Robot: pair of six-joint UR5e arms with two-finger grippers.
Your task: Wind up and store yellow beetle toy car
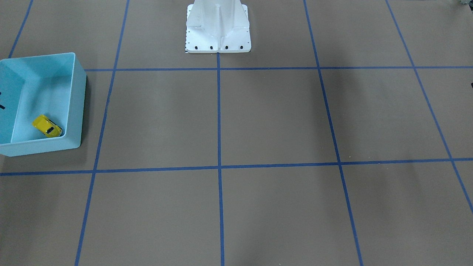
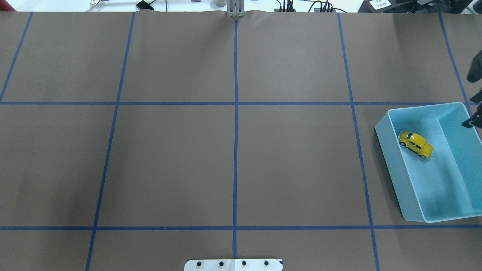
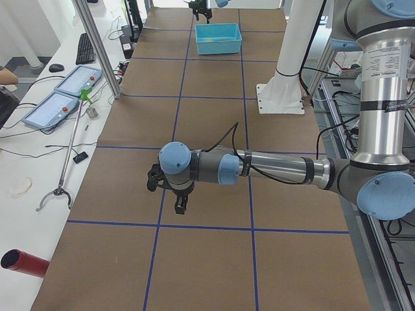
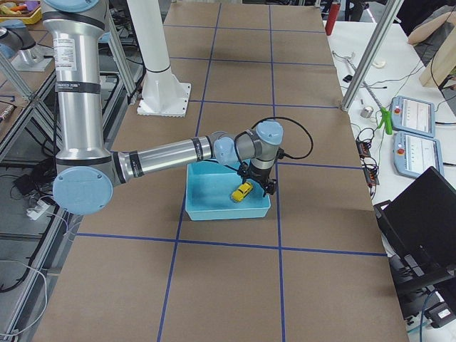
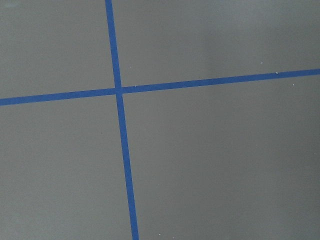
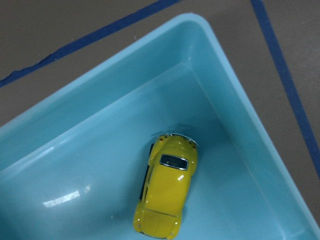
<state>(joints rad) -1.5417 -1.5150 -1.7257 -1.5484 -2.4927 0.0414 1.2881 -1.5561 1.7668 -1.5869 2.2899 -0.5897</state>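
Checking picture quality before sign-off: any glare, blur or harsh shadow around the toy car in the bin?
Right wrist view: yellow beetle toy car sharp, white glare streak on the floor of the light blue bin. Overhead view: soft shadows only, far bench strip washed out. Left wrist view: evenly lit, no glare.

Tiny yellow beetle toy car [image 2: 415, 144] upright in bin [image 2: 388, 165]

This is a robotics lab. Industrial arms [image 3: 272, 170] rise from a white pedestal [image 1: 218, 29] bolted to a desk [image 2: 169, 162] covered in brown paper and gridded with blue tape [image 2: 235, 113]. Teach pendants [image 3: 79, 80], a keyboard [image 3: 85, 47] and loose cables lie on a white bench [image 3: 26, 162] at the desk's side.
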